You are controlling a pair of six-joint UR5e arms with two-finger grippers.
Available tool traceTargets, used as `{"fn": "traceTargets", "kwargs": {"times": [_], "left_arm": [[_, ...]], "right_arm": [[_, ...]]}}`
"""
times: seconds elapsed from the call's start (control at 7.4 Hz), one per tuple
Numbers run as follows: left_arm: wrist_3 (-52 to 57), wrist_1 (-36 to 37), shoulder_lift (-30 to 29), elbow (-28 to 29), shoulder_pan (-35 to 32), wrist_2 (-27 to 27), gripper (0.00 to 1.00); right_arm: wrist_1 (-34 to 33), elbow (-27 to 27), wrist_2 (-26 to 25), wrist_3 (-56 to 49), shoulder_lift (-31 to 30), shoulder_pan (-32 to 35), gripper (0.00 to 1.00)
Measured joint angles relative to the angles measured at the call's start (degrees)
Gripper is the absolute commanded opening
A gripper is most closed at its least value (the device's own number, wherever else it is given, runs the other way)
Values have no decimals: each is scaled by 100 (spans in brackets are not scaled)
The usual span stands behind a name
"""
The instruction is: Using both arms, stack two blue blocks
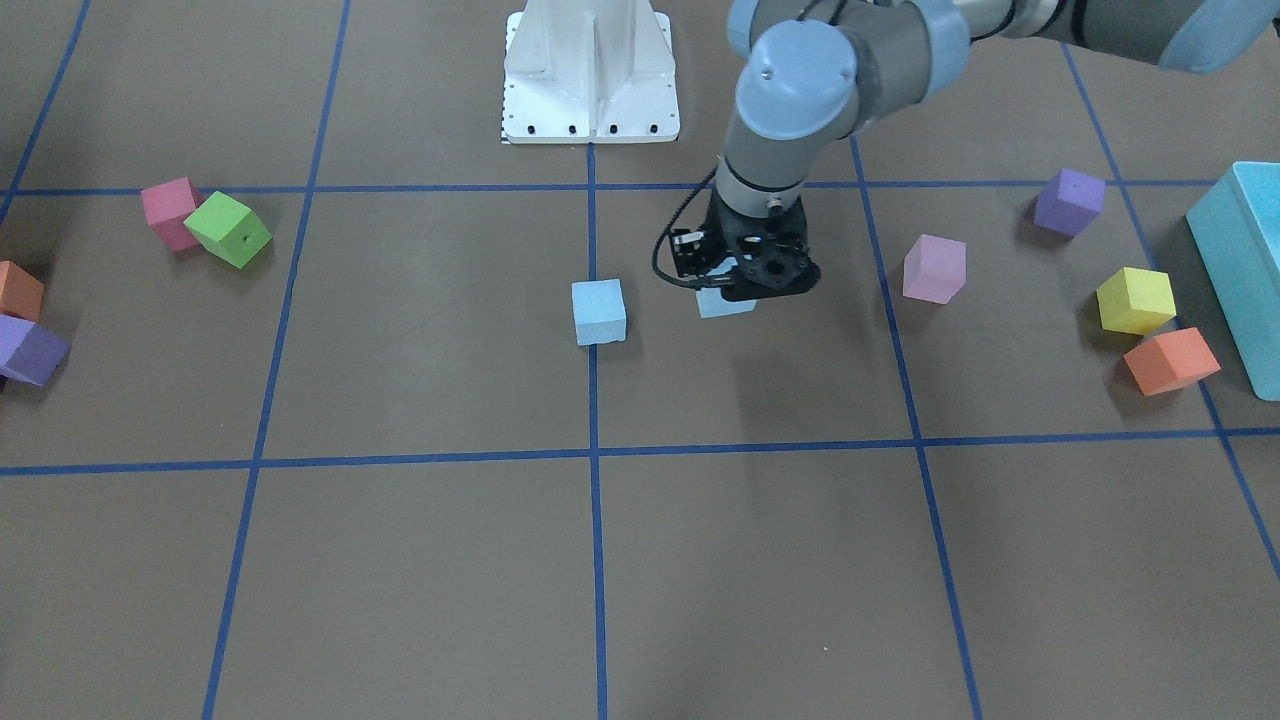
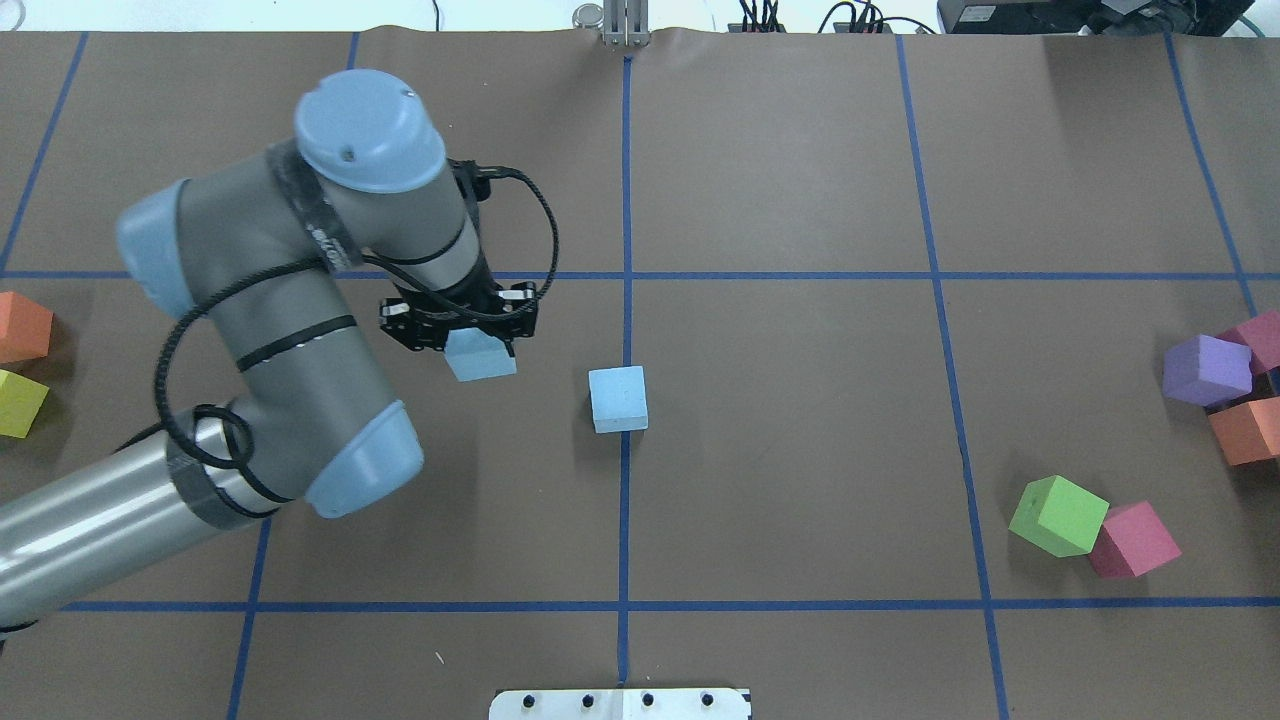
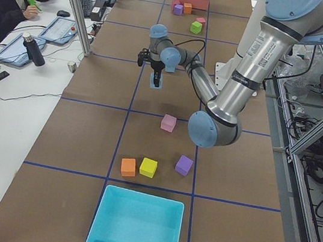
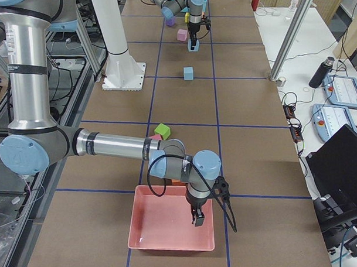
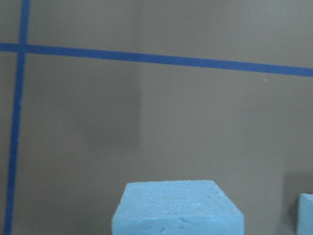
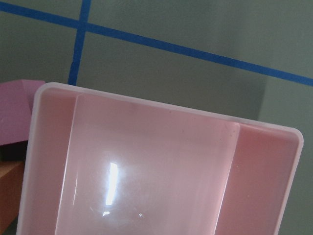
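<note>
The left arm (image 2: 280,340) is reaching out over the brown paper-covered surface (image 2: 800,450), which is divided into squares by blue tape lines. The left pincer (image 2: 468,343) is pointing straight down and is clenching the first pale sky-blue foam cube (image 2: 485,362) between its fingers. In the left wrist view this cube is filling the bottom centre of the picture, top face uppermost. Its underside is clearing the surface.

The second pale sky-blue foam cube (image 2: 618,398) is resting flat on the surface, sitting on the centre tape line. It is lying near the held cube, on the robot's right of it and apart from it. Nothing is touching it.

The right arm (image 4: 114,144) is stretching toward the far end of the surface on the robot's right. The right pincer (image 4: 197,219) is hanging over the shallow pink plastic tray (image 4: 164,228). Whether this pincer is released or clenched cannot be told; the right wrist view is showing only the tray interior.

A light pink foam cube (image 1: 935,268) is standing well apart from both blue cubes, toward the large turquoise box (image 1: 1245,260).
</note>
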Motion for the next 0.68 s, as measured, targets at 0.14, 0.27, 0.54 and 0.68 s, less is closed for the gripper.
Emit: {"fn": "traceTargets", "kwargs": {"times": [0.14, 0.27, 0.54, 0.68], "left_arm": [[-281, 36, -381, 310, 234, 199, 5], [-450, 41, -674, 581, 402, 349, 5], [-537, -4, -1052, 1032, 526, 444, 9], [-523, -61, -1124, 1156, 550, 456, 10]], "right_arm": [[0, -11, 3, 4, -2, 1, 100], [0, -18, 4, 6, -4, 1, 100], [0, -24, 10, 7, -5, -1, 100], [0, -24, 12, 7, -5, -1, 100]]}}
